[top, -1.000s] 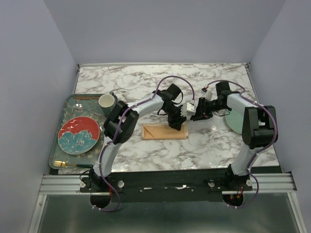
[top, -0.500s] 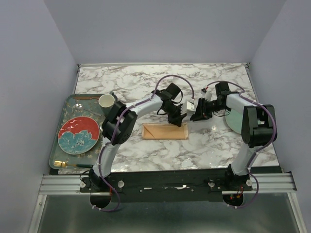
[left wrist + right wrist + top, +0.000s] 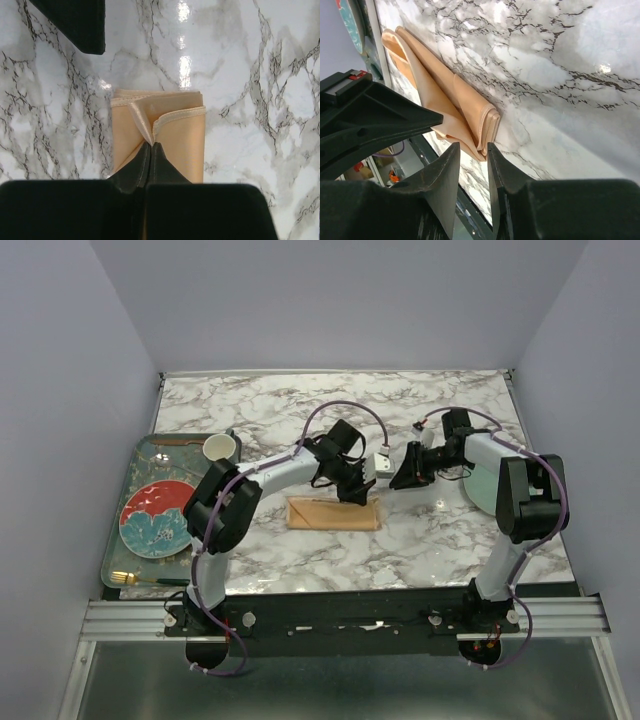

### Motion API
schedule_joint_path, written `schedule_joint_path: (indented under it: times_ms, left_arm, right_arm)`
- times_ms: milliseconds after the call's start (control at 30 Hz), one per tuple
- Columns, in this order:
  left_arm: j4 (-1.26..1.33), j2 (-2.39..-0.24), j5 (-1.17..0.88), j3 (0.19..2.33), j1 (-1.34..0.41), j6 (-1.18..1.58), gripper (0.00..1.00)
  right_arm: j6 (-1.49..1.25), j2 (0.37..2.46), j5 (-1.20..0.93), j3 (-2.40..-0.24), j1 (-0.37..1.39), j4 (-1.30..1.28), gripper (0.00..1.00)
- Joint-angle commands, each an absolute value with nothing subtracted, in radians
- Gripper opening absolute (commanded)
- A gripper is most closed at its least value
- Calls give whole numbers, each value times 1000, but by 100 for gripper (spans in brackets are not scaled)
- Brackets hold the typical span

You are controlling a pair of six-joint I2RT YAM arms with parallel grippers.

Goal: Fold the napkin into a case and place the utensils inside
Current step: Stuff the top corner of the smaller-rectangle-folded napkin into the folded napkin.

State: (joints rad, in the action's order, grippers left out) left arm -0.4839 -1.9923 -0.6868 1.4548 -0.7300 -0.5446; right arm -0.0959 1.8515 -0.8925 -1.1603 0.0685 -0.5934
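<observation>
So, the marble counter (image 3: pixel 450 410) carries everything. Far left on it is a grey patterned tray (image 3: pixel 150 458) w/ a red plate (image 3: pixel 150 520), a cup (image 3: pixel 220 447) and the gold fork (image 3: pixel 125 578) lying along the tray's near edge, well apart from the cloth. A pale plate (image 3: pixel 478 495) sits at right, partly behind the right arm.

Mid-counter is the napkin (image 3: pixel 315 515), already folded to a narrow peach strip, i.e. more or less the case. It lies flat, long axis left-right. Left jaws are together, clamped on a raised hem of its top layer near the right end; the wrist view shows cloth tented up to the tips. Right jaws stand partly apart just beside that same end, low to the counter, nothing btwn them as far as I can tell.

Handling, my read:
- **Cloth:** thin, soft, light, slightly satiny, so prob. slippery layer on layer. A pull on one layer could drag or unfold the whole strip. Best hold is the hemmed edge of the top layer only, lifted a little to make a mouth.
- **Fork:** stiff, thin, smooth metal lying flat, hard to get under. Take it across the handle, approx mid-length.
</observation>
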Motion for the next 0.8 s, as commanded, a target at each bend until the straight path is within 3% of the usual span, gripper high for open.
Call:
schedule_joint_path:
  times_ms: [0,767]
  left_arm:
    - [-364,-1910,-623,1376,-744,-460,0]
    - [-149,-1741,-519,1120,-787,-311,0]
  right_arm:
    - [-87,1862,-930,-1147,98,-581,35]
    - [-134,1999,-755,-1166,301,-601,21]
